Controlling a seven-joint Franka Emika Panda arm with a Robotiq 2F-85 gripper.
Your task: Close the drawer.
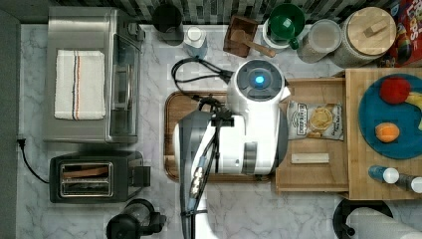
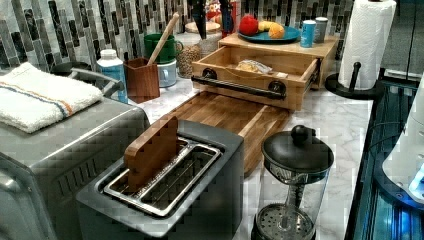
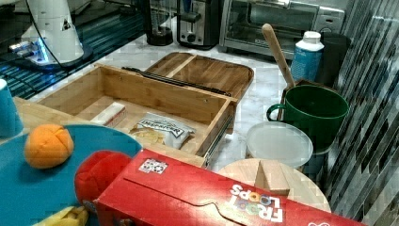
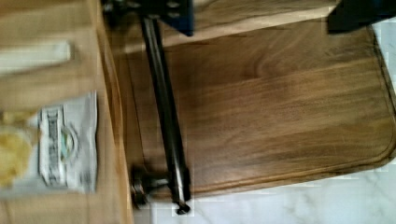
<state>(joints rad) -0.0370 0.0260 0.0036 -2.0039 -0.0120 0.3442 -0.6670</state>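
The drawer (image 1: 311,185) is a shallow light-wood box, pulled out from under the pale slab toward the top view's left. Its dark bar handle (image 2: 235,86) runs along the front, above the edge of the walnut cutting board (image 2: 225,115). Inside lie a snack bag (image 1: 315,120) and a white stick (image 1: 309,158). The white arm (image 1: 249,119) hangs over the board and the drawer front. In the wrist view my gripper (image 4: 261,14) is open, one dark finger (image 4: 168,14) right over one end of the handle (image 4: 163,107), the other finger (image 4: 359,14) far out over the board.
A toaster (image 1: 94,177) and a toaster oven (image 1: 84,74) stand at the top view's left. A French press (image 2: 295,175) and a paper towel roll (image 2: 367,40) sit near the front edge. The butcher-block slab (image 1: 358,149) carries a blue plate of fruit; cups and jars line the back wall.
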